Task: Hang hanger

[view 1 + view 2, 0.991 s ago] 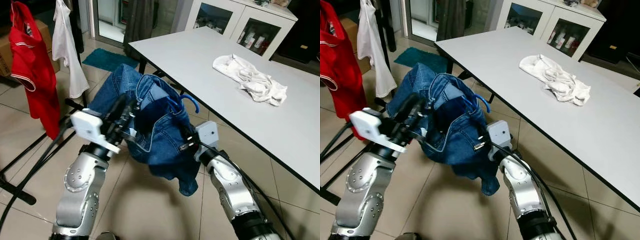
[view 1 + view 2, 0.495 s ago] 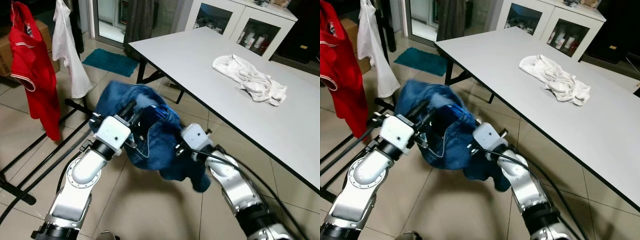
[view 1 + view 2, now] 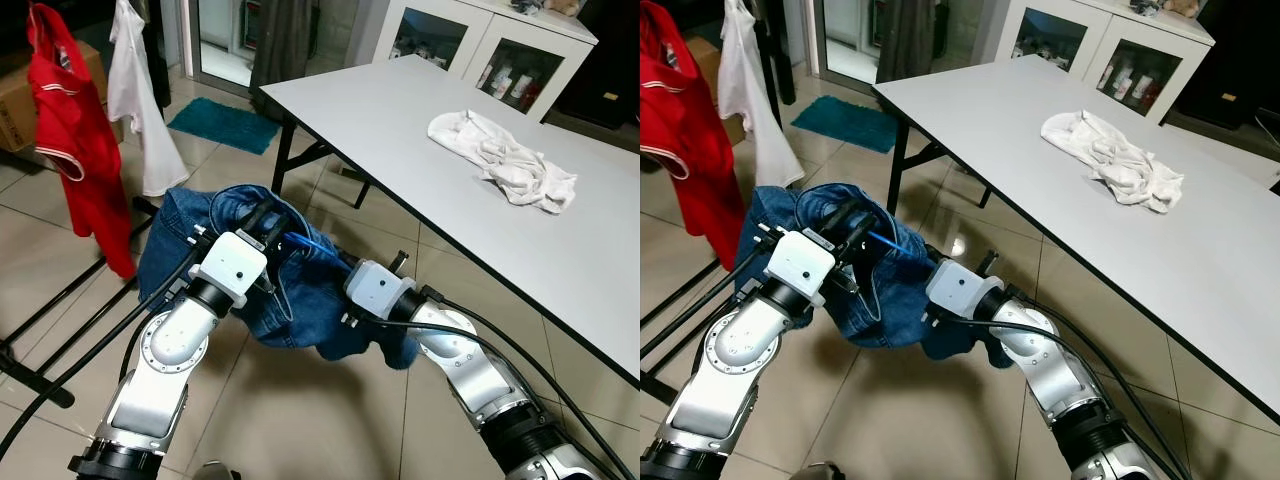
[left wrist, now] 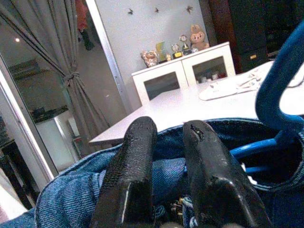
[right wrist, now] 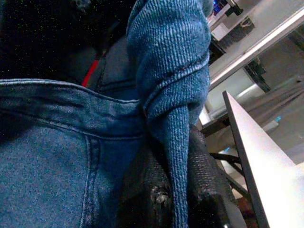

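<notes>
Two silver jointed arms, round screw-studded covers at elbows. White boxy wrist housings. Black cables along both forearms. Left gripper (image 4: 164,190): two long black textured fingers (image 4: 128,175), scuffed tips.

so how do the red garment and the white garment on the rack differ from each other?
The red garment is bright red with white trim at the sleeve; the white garment is plain. The red one hangs on the near side of the rack, to the robot's left, and reaches lower; the white one hangs farther back, beside the teal mat. Both hang freely above the tiled floor.
</notes>
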`<state>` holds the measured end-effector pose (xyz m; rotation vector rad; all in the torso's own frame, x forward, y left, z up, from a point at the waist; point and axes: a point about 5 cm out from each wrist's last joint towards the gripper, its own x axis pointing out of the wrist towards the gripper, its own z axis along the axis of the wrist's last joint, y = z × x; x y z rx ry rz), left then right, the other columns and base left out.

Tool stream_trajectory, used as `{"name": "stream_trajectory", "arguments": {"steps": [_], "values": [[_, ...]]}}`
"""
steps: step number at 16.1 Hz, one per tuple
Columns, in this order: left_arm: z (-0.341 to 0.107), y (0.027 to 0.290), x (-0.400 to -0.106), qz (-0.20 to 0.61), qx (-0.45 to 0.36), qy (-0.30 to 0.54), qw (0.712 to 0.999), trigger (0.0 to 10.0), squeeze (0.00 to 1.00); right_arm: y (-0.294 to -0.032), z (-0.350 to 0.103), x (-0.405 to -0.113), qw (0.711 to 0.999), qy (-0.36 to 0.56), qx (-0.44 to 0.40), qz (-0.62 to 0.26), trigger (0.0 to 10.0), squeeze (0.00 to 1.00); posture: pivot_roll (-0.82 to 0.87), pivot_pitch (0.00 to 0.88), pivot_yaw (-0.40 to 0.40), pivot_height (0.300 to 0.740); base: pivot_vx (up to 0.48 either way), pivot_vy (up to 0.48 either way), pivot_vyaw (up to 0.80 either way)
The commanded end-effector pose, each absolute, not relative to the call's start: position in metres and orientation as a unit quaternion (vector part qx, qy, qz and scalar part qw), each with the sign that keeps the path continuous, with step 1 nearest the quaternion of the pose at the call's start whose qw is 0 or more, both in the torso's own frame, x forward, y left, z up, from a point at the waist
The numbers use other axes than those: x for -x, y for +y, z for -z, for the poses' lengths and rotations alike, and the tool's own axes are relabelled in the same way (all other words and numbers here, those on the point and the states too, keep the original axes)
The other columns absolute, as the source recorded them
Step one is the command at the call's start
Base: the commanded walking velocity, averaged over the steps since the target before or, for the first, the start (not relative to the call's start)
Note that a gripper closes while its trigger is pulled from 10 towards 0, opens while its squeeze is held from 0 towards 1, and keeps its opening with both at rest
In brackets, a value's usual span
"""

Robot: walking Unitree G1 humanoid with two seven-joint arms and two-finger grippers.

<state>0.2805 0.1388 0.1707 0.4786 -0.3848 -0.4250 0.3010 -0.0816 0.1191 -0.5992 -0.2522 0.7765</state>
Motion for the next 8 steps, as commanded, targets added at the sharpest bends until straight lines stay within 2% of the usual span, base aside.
{"name": "stream_trajectory", "arguments": {"steps": [1, 5, 8], "values": [[-0.169, 0.138, -0.283, 0.209, -0.243, -0.181, 0.930, 10.0, 0.00, -0.084, -0.127, -0.298, 0.865, -0.150, 0.291, -0.380, 0.0, 0.00, 0.18, 0.064, -0.159, 0.740, 0.000, 0.000, 0.00], [-0.160, 0.139, -0.283, 0.229, -0.263, -0.148, 0.925, 10.0, 0.00, -0.085, -0.137, -0.294, 0.825, -0.197, 0.349, -0.397, 0.0, 0.00, 0.18, 0.065, -0.159, 0.740, 0.000, 0.000, 0.00], [-0.149, 0.133, -0.279, 0.275, -0.290, -0.119, 0.909, 10.0, 0.00, -0.086, -0.140, -0.298, 0.824, -0.209, 0.366, -0.379, 0.0, 0.00, 0.18, 0.069, -0.160, 0.740, 0.000, 0.000, 0.00]]}}
